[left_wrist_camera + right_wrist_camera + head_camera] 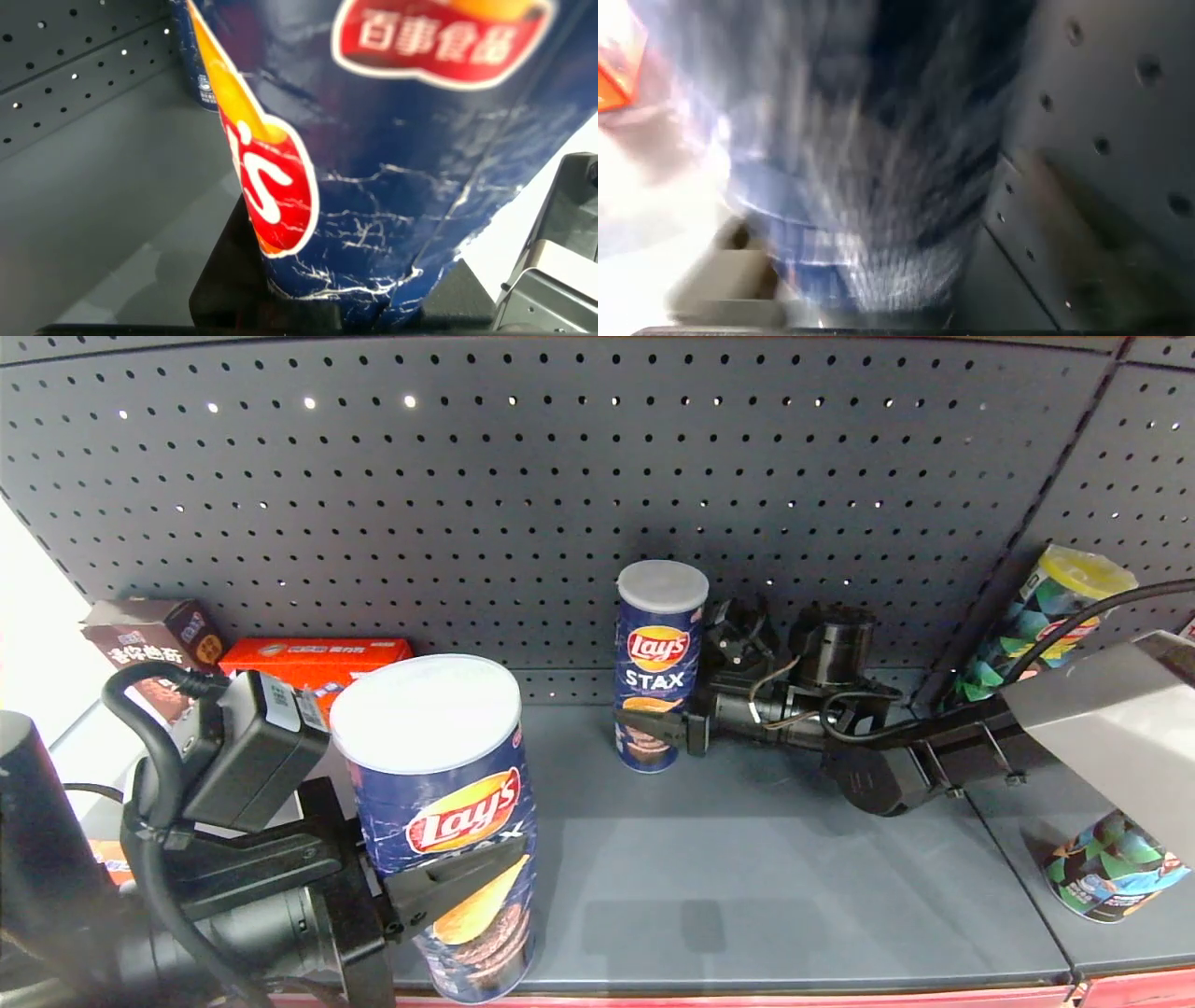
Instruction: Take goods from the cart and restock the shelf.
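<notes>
Nearest, at the front edge of the shelf toward its left corner, the left gripper is pinching the near can, a blue crisp tube with a white lid, about its lower half; one finger crosses the label and the other is hidden behind. The can's long axis is upright, leaning slightly, and its base sits right at the front lip, so I cannot tell whether it rests on the shelf or is held just off it. As I judge it, the move that counts is straight inward. The bare room lies behind this can and to its right, a broad strip of shelf between it and the far can, and the left arm is plainly the nearer one. The far can, of the same kind, stands upright near the middle of the back edge, just before the back panel. The right gripper is at its lower body, but it is still closing and does not yet grip the can. That arm lies across the right half, so the free lane is in front of it, from the middle to the right. At the back left corner an orange box and a brown box limit the room, and patterned cans stand past the right edge
</notes>
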Robot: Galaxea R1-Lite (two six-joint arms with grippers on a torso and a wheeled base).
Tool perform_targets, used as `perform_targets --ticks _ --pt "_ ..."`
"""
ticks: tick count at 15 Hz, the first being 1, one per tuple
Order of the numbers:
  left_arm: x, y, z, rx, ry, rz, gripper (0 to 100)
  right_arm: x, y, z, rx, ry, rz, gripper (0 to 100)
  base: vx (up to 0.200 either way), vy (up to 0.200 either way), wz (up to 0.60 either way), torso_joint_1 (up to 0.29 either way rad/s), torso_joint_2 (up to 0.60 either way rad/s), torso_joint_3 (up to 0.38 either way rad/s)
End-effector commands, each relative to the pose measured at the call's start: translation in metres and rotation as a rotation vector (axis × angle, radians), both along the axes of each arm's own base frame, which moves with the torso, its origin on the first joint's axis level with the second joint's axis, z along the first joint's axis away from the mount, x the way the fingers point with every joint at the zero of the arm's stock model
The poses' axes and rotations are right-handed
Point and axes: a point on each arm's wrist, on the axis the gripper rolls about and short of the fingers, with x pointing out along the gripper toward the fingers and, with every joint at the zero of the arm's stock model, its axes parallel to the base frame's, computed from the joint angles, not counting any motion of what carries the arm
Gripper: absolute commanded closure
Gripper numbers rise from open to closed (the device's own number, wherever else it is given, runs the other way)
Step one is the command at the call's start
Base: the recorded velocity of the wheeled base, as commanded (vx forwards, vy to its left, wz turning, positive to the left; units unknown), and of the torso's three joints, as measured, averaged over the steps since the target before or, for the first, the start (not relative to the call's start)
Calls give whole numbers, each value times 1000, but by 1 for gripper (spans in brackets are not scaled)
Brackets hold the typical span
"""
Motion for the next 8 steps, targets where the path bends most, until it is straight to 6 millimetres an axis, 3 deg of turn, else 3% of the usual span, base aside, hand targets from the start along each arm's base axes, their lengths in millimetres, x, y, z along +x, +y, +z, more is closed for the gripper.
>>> perform_targets --ticks 1,6,8 --pt "0 0 0 1 1 0 100 0 1 -1 -2 0 2 100 0 0 0 0 0 0" --pt "0 0 0 0 0 1 100 0 0 2 4 -17 2 100 0 0 0 0 0 0" --pt "0 0 0 0 0 1 100 -13 0 18 19 -42 19 100 0 0 0 0 0 0"
